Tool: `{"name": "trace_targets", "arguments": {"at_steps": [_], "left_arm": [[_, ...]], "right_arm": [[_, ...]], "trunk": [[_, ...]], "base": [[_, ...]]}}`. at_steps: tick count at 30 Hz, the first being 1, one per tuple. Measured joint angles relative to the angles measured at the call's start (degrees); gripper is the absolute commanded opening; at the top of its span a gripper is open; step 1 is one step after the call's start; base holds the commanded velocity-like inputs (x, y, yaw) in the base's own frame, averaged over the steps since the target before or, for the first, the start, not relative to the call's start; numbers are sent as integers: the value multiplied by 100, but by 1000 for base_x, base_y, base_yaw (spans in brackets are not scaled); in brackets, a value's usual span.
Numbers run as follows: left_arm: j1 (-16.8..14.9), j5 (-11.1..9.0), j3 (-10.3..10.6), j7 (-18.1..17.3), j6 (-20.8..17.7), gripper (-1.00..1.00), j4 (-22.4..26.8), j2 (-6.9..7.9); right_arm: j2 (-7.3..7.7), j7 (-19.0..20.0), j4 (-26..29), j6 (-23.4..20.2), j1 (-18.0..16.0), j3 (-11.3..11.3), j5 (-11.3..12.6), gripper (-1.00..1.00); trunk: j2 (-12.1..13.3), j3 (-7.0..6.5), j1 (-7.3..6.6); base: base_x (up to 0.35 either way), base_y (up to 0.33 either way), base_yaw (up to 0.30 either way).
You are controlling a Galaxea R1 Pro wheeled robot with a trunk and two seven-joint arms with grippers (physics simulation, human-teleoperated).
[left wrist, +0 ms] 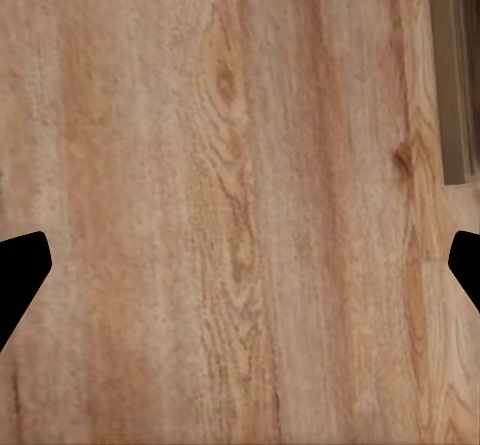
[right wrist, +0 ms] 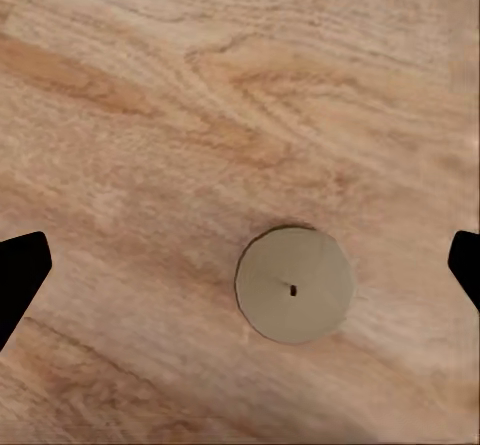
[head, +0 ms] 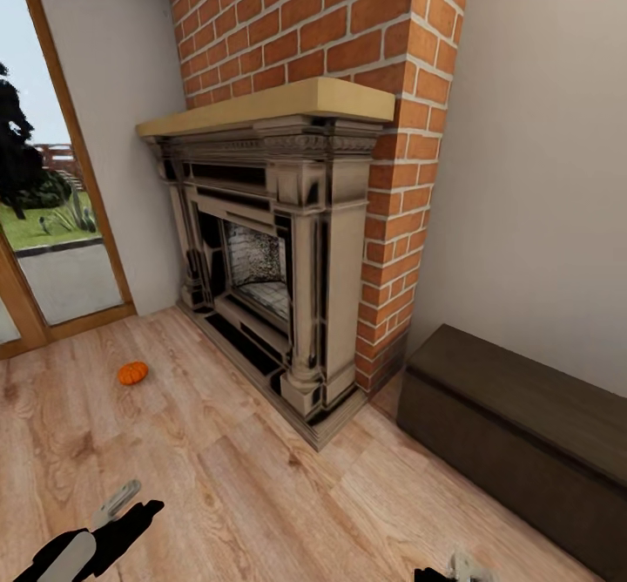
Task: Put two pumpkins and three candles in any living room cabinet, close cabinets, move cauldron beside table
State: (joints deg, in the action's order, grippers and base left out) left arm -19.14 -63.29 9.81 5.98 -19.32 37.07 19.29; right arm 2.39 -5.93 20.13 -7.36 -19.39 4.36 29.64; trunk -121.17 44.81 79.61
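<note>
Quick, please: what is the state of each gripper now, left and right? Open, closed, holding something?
Left gripper: open, empty, above bare wood floor.
Right gripper: open, empty, above a round tan candle standing on the floor.

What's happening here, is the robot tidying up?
Nothing is held yet. One pumpkin lies on the wood floor left of the fireplace; the dark cabinet stands shut by the right wall. The right gripper, open, hangs over a candle standing on the floor. The left gripper, also open, faces bare floor.
</note>
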Motion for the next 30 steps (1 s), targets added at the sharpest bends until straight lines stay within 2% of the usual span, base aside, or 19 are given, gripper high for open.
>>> {"name": "trace_targets", "arguments": {"at_steps": [2,6,10,16,23,26,27,28,30], "left_arm": [[0,0,29,1,1,100,18,-3],[0,0,128,3,0,100,48,-1],[1,0,271,6,0,100,67,2],[0,-1,337,15,0,100,176,-3],[1,-3,884,89,-6,100,627,-18],[-1,6,1086,388,-50,100,1000,-140],[-17,52,1195,827,-74,100,1275,-254],[-24,93,1221,1013,-85,100,1384,-295],[-49,253,1300,1668,-178,100,1826,-418]], "right_arm": [[-20,-857,228,-195,-67,7,-4,100],[-24,-1400,342,-300,-146,9,-29,100],[-18,-1527,331,-263,-166,9,-19,100],[-17,-1542,326,-223,-169,4,24,100],[-11,-1559,312,-166,-169,-22,25,100],[-4,-1561,307,-152,-169,-28,25,100],[-9,-1564,293,-98,-169,-27,18,100],[-10,-1567,280,-68,-169,-26,15,100],[-14,-1592,174,61,-169,-21,8,100]], "trunk": [[0,0,0],[0,0,0],[0,0,0],[0,0,0],[0,0,0],[0,0,0],[0,0,0],[0,0,0],[0,0,0]], "base": [[1,-66,0],[0,-23,0],[0,-3,0],[0,0,0],[0,0,0],[0,0,0],[0,0,0],[0,0,0],[0,0,0]]}}
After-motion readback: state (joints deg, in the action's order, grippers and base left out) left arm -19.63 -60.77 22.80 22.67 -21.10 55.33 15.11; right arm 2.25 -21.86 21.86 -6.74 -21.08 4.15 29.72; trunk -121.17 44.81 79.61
